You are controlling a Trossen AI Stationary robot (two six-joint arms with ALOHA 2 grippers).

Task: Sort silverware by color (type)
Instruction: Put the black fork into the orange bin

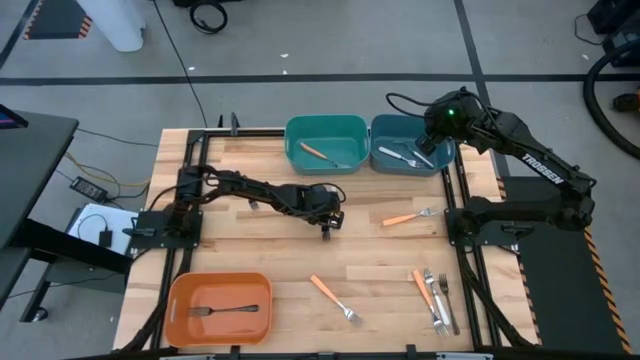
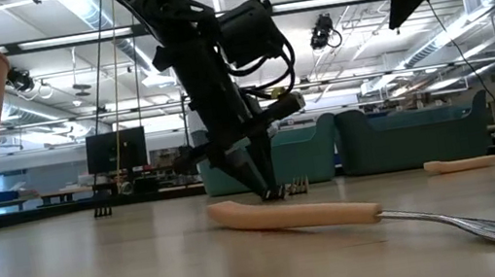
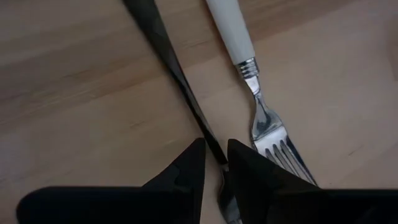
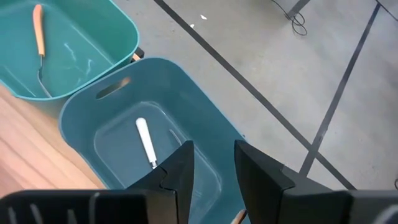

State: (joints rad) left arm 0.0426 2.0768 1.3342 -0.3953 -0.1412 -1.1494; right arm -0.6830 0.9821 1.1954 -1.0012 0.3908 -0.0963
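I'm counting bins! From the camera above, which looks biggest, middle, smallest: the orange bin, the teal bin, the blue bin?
1. orange bin
2. teal bin and blue bin: they look about alike, and the right arm hides part of the blue one, so no ranking.

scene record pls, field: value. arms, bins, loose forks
left gripper: low at table centre, fingers straddling a dark fork, not visibly clamped; a white-handled fork lies beside it
right gripper: open, empty, above the blue plastic bin
teal plastic bin: one orange-handled fork
blue bin contents: one white-handled fork and a silver metal utensil
orange plastic bin: one dark fork
loose on wooden table: orange-handled forks and a cluster of forks at the front right
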